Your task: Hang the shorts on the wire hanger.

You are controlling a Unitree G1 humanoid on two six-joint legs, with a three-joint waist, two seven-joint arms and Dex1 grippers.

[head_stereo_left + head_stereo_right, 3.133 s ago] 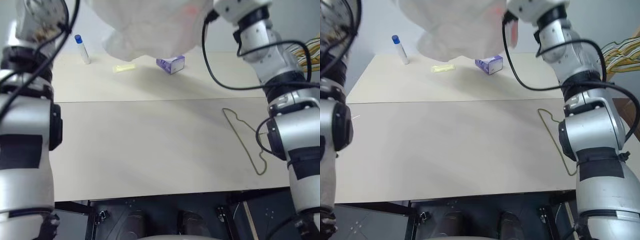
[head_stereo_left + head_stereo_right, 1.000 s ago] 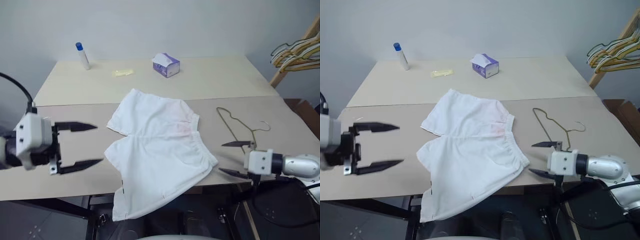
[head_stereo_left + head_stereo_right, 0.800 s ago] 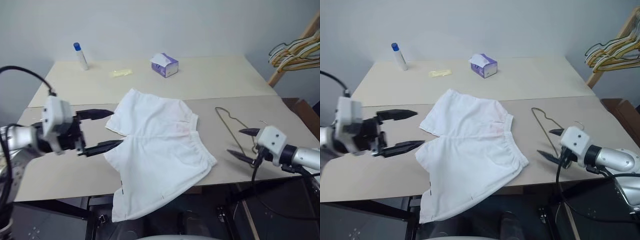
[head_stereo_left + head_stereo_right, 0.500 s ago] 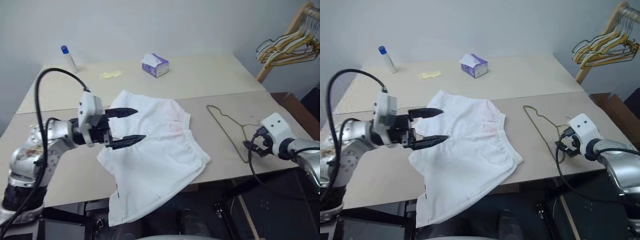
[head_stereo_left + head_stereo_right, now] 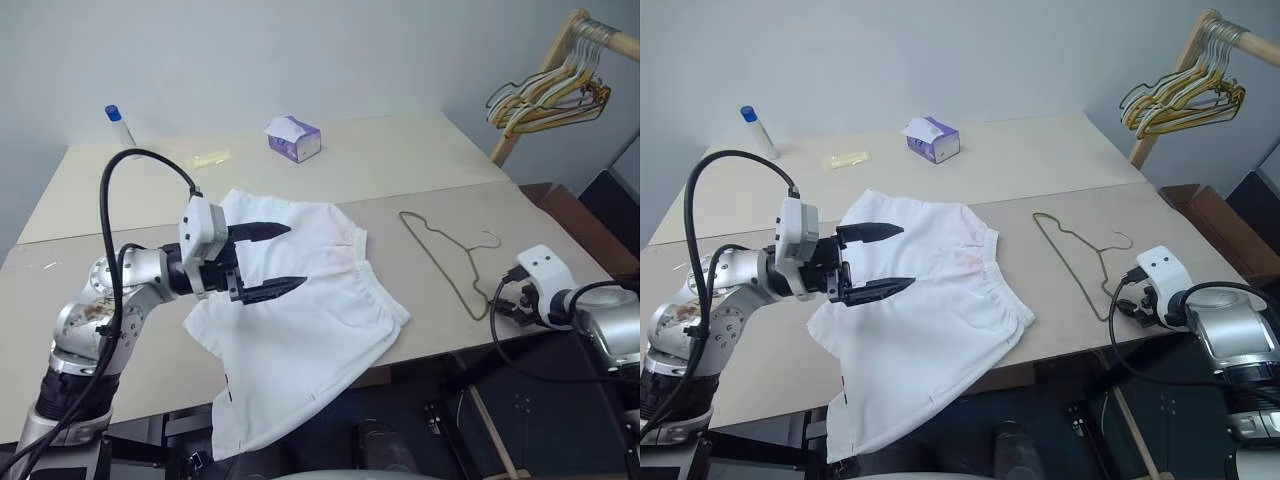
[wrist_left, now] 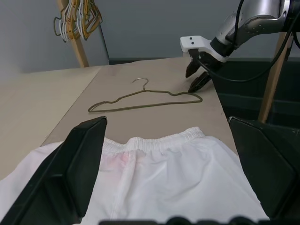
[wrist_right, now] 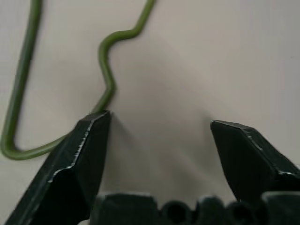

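You have the shorts (image 5: 300, 300) spread flat on the near panel of the beige table (image 5: 400, 160), but one leg spills over the front edge and hangs below it. The waistband faces the robot's right, and a strip of bare tabletop separates it from the wire hanger (image 5: 450, 262), which lies flat with its hook toward the right edge.

Your left gripper (image 5: 268, 258) hovers over the left part of the shorts, its two black fingers spread wide with nothing between them, pointing across toward the hanger. Your right gripper (image 6: 196, 77) sits at the near right corner of the table, right at the hanger's end; its jaws are parted and empty, and in the right wrist view one fingertip (image 7: 96, 126) is at or just beside the notched bend of the wire, while the other stands over bare table. You cannot tell whether that tip actually touches the wire.

Open room lies on the far panel, across the seam: only a purple tissue box (image 5: 292, 139) with a tissue poking out, a pale yellow packet (image 5: 210, 158) and a blue-capped bottle (image 5: 118, 124) stand there near the back edge. Beyond the right side, a bunch of gold and pale hangers (image 5: 545, 95) hangs from a wooden rack (image 5: 545, 70) against the grey wall.
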